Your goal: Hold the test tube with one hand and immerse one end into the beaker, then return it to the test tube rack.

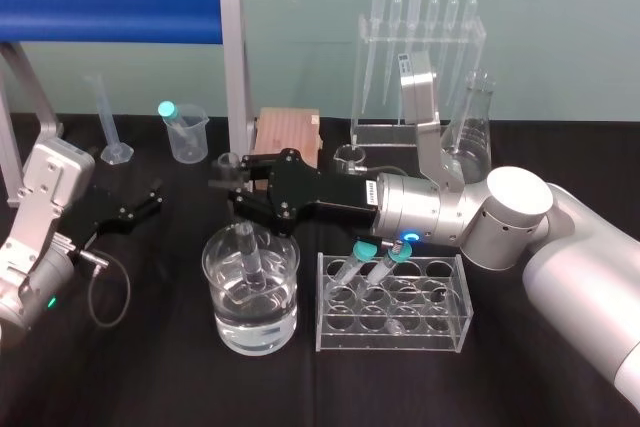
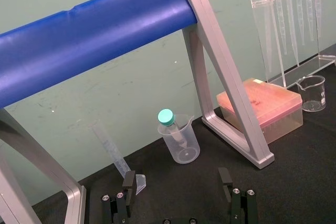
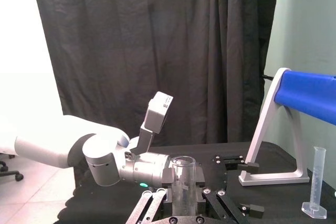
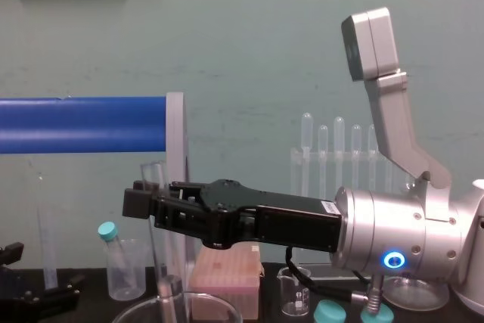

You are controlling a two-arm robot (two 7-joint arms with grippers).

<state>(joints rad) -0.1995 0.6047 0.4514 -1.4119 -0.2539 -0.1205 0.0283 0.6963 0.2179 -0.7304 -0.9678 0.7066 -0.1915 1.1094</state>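
Jaws of right gripper (image 1: 232, 175) closed on the test tube (image 3: 182, 177) near its rim. Jaws of left gripper (image 1: 140, 207) open, parked low at left of tabletop (image 1: 150, 367). Test tube rack (image 1: 392, 333) stands just right of beaker (image 1: 206, 259). Beaker holds clear liquid. Tube upright, lower end immersed in it.

One test tube (image 1: 248, 255) for you, pinched in the right gripper (image 1: 232, 187), and one wide beaker (image 1: 285, 292) directly under those fingers. Beside the gripper's wrist there's one tube rack (image 1: 440, 339) carrying two teal-capped tubes (image 1: 362, 250); out beyond its fingertips a third teal-capped tube (image 1: 167, 109) leans in one plastic beaker (image 1: 190, 137), beside one graduated cylinder (image 1: 108, 122). Behind the gripper, count one small glass beaker (image 1: 349, 157), one pink box (image 1: 288, 135), one conical flask (image 1: 478, 117) and one pipette stand (image 1: 365, 87) with at least five pipettes (image 1: 413, 17).
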